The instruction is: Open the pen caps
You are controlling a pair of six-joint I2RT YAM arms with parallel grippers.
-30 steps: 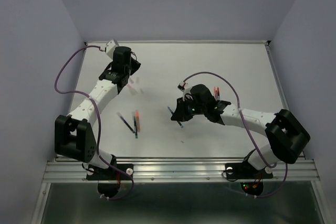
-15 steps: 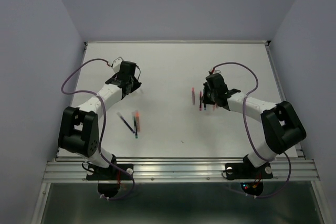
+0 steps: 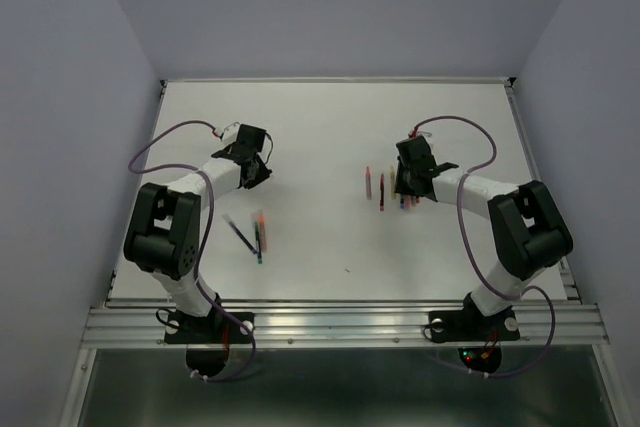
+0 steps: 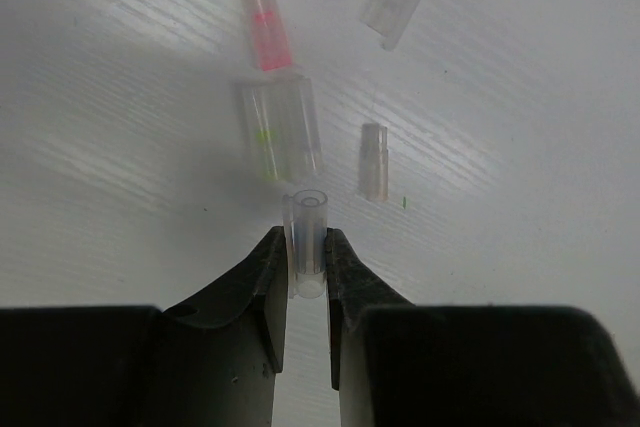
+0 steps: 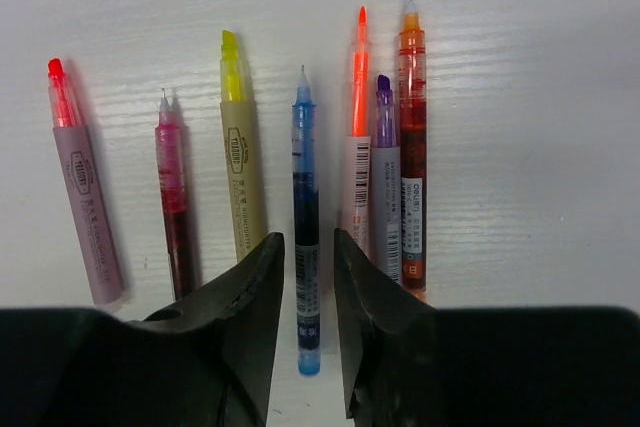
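Left gripper [image 4: 305,239] pinches a clear cap [image 4: 307,209]; right gripper [image 5: 308,240], slightly parted, straddles blue pen [image 5: 305,167].

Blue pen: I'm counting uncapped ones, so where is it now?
In the right wrist view, the blue pen lies mid-frame between the yellow-green highlighter and the orange highlighter, its rear half inside the open right gripper.

the right pincer [image 5: 309,242] has swung from the middle toward 2 o'clock and eased apart, its blue pen [image 5: 306,177] now lying among the pens [image 5: 235,157]. the left pincer [image 4: 306,242], clear cap [image 4: 308,219] in its grip, has drawn back toward 6 o'clock.
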